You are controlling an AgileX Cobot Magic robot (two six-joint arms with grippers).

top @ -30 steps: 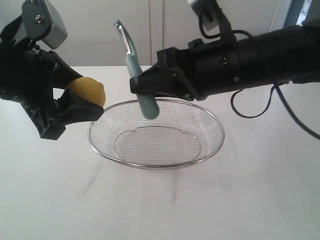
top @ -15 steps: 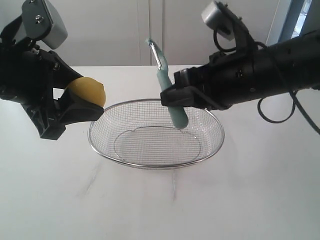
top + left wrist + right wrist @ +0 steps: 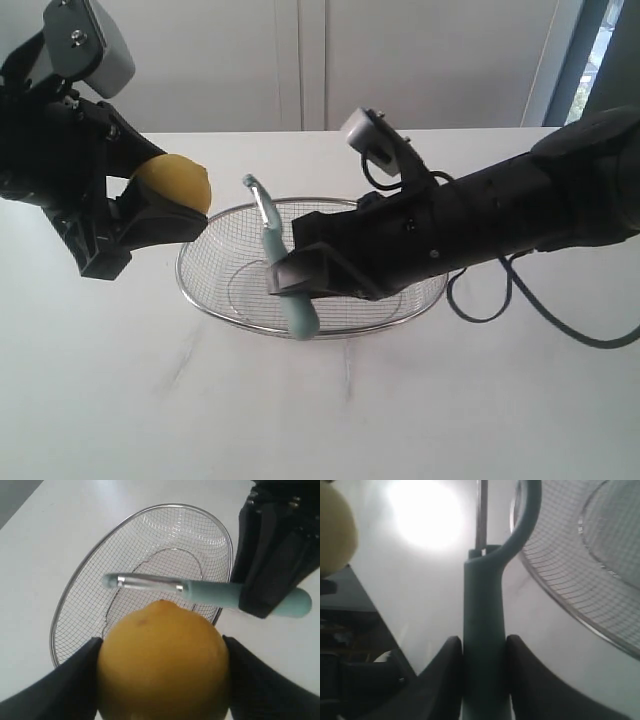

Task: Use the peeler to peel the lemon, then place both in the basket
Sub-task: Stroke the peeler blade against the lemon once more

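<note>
Standing between lemon and basket is the peeler.

Basket: fine silver wire mesh, glossy metal rim. Peeler: matt teal plastic handle, bright metal blade. Lemon: smooth yellow skin. Tabletop: matt white.

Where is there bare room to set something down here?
Bare table on the camera side of the basket; the basket's mesh floor is empty too. Crowded over its left rim, where the right gripper holds the peeler near the lemon in the left gripper.
</note>
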